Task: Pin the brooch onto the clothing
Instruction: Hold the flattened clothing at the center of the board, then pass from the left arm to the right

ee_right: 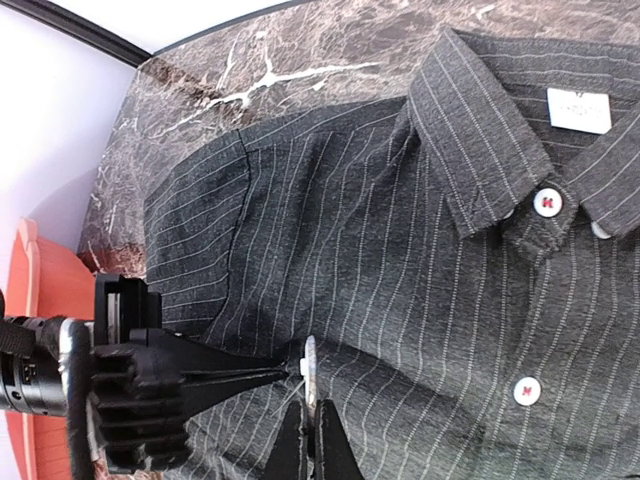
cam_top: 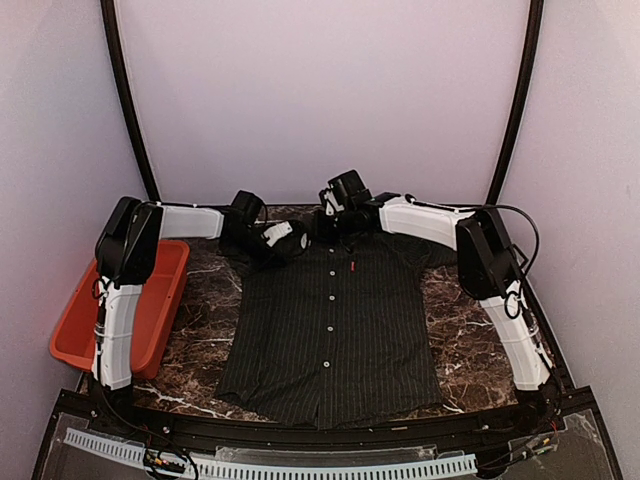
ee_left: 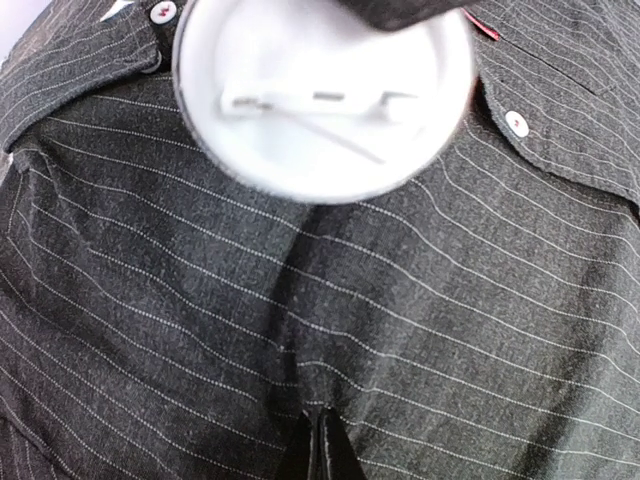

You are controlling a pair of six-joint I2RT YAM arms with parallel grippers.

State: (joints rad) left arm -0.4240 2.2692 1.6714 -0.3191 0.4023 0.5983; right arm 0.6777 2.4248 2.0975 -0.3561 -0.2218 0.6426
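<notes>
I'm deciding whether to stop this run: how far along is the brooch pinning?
Done: the clothing lies flat, and the right gripper holds the brooch over its chest, pin seemingly open. In hand: the left gripper is shut, apparently pinching a fabric fold beside it. Left: pushing the pin through and clasping it; nothing looks fastened yet.
</notes>
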